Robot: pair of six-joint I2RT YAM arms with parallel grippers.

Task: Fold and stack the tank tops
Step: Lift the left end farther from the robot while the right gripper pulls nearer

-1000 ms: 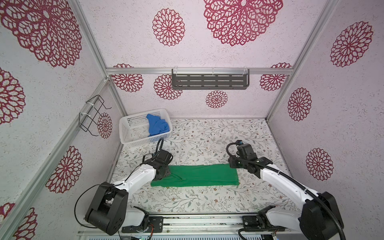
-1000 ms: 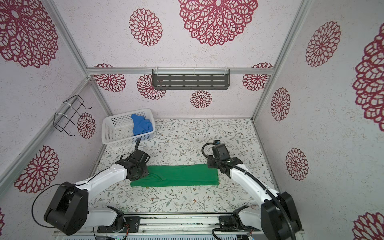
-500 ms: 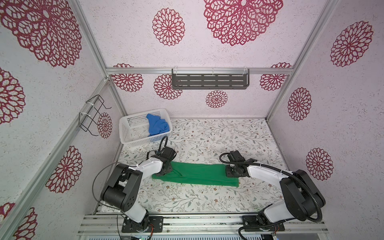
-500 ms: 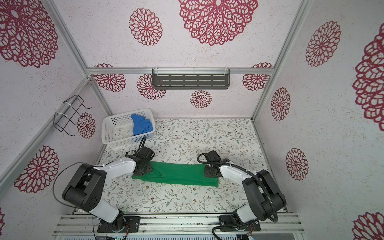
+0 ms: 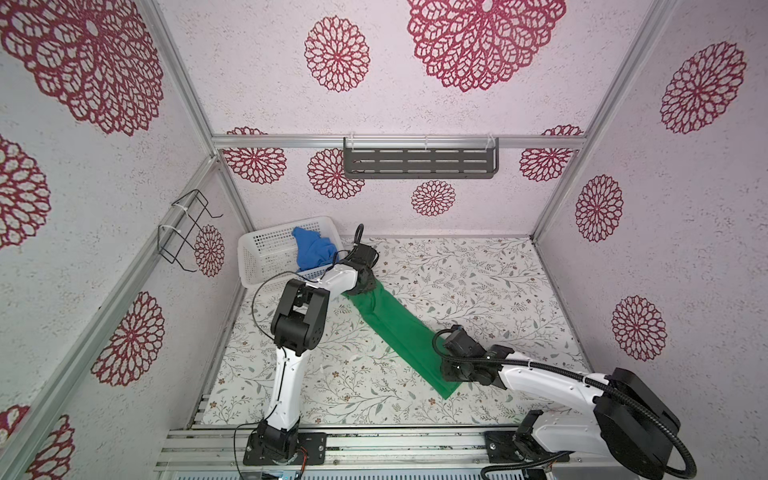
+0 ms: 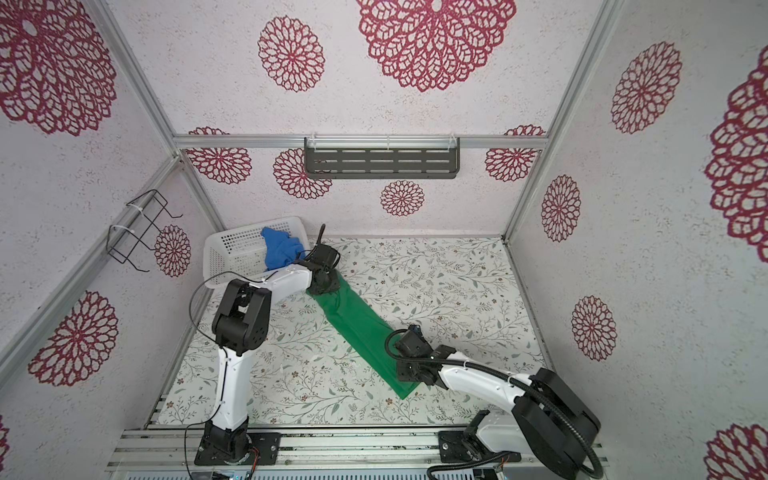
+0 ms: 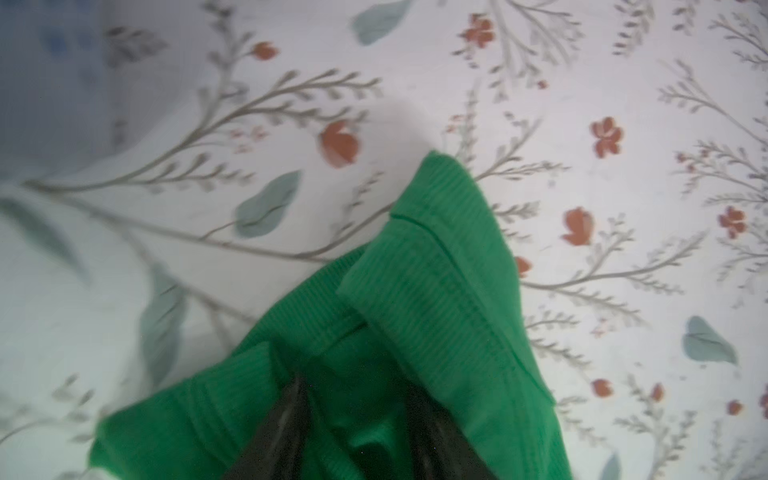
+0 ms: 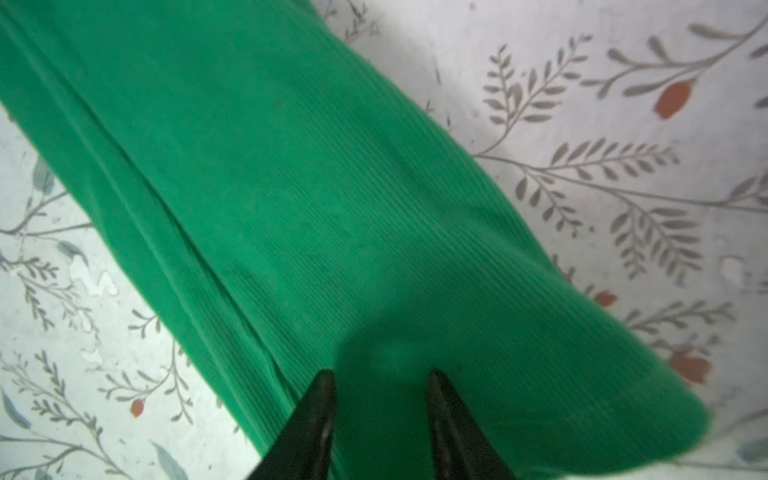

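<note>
The left jaws were open around a bunched end of the green tank top [image 7: 436, 291], with cloth between them. The right jaws stood a little apart, their fingertips [image 8: 320, 399] pressed on the other end. I could not tell if they pinched it. The cloth lay as a long folded strip, slanting across the table [image 5: 478, 282] from beside the white basket [image 5: 266, 249] toward the front right. The blue tank top [image 5: 313, 251] sat crumpled in that basket.
</note>
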